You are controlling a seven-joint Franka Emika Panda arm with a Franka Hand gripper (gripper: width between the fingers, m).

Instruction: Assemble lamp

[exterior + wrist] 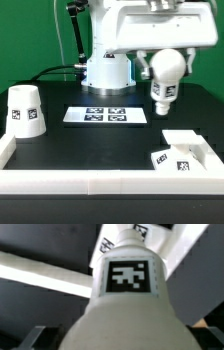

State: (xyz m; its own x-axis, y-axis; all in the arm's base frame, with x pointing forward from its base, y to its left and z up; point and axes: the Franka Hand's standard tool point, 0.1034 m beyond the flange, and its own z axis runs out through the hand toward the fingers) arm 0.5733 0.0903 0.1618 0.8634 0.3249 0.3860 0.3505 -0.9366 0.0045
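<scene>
**A:** Gripper (167,62) status?

**B:** Clamped on the bulb (162,90). It grips the round end and the stem points down. In the wrist view the bulb fills most of the picture, with a dark finger (34,337) low on either side of it.

**A:** Is the bulb touching anything?

**B:** It looks clear of the counter (60,135), hanging in the air. In the exterior view it sits just right of the marker board (107,115) and above and behind the base (186,150). There are tags (127,277) on the stem, one facing the wrist camera.

**A:** Other lamp parts?

**B:** The shade (27,110) stands upright on the counter at the exterior view's left, narrow end up, with a tag facing the camera. It's well apart from the bulb. The base lies flat at the front of the exterior view's right, close to the white wall (90,181) that edges the counter, with tags on its near side. I can't tell whether it touches the wall.

**A:** Anything joined up?

**B:** No. All three parts are separate, and only the bulb is in the gripper.
</scene>
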